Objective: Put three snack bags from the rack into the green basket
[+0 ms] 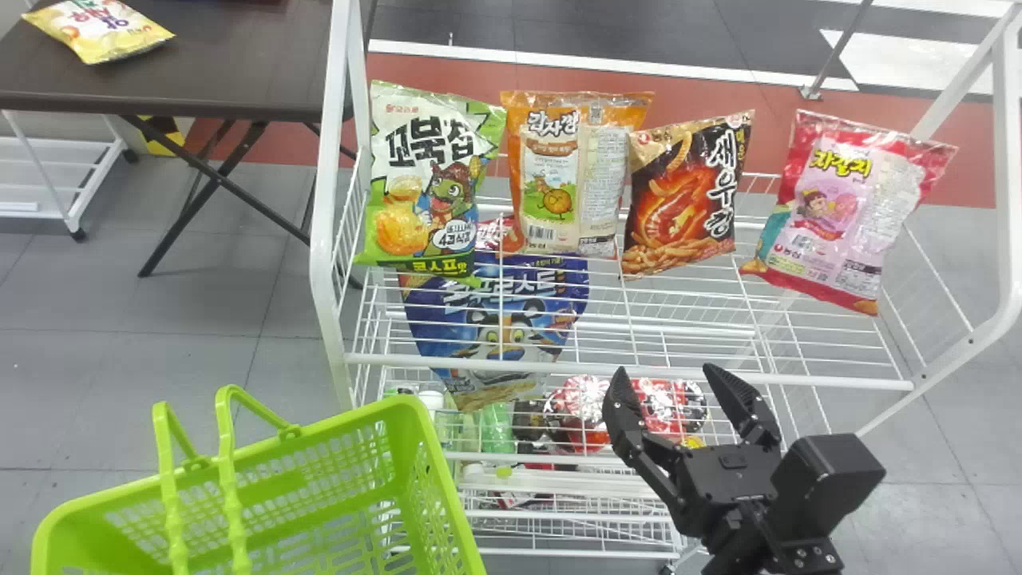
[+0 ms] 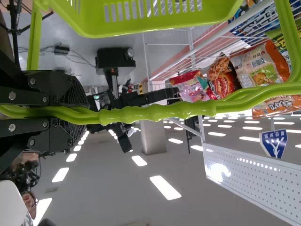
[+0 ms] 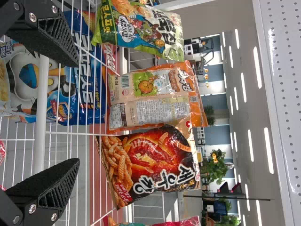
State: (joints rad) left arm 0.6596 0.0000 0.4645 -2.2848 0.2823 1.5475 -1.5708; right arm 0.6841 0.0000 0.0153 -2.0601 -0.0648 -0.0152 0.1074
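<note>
Black right gripper (image 1: 669,374) is wide open with nothing in it, near the front of the white rack (image 1: 322,216). Past it there's a row of snacks: green bag (image 1: 435,188), orange bag (image 1: 551,180), dark bag (image 1: 687,192) and pink bag (image 1: 846,208), left to right, with a blue bag (image 1: 499,319) lower down. Left gripper (image 2: 86,113) is clamped on the handles (image 2: 157,113) of the green basket (image 1: 359,415), front left of the rack. Yellow bag (image 1: 100,30) lies on the dark table (image 1: 239,56), far left.
</note>
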